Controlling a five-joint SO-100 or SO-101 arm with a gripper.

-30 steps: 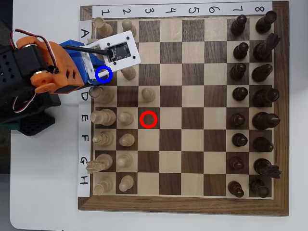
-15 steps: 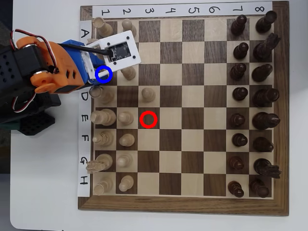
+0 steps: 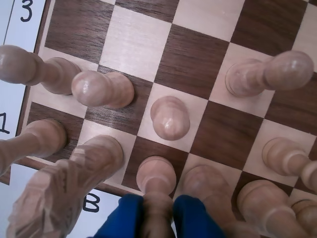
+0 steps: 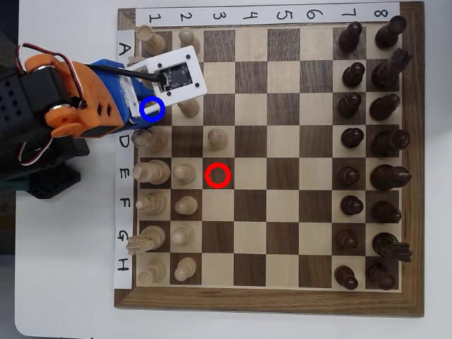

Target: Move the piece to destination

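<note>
In the wrist view my blue gripper (image 3: 157,206) is shut on the piece (image 3: 156,178), a pale cream bishop with a slim body. Its base is at the near edge of a dark brown square (image 3: 161,148) in the board's first file, level with the space after the "B" label (image 3: 91,203). I cannot tell whether the base touches the board. In the overhead view the blue ring (image 4: 162,109) marks that destination square at C1. My orange and blue arm (image 4: 85,106) and its white camera mount (image 4: 176,74) cover the square and hide the piece.
Cream pieces crowd the gripper: a knight (image 3: 64,188) on its left, a tall piece (image 3: 208,188) on its right, and a pawn (image 3: 170,117) one square ahead. The red-ringed dark square (image 4: 218,175) stands bare. Dark brown pieces (image 4: 367,141) fill the far right files.
</note>
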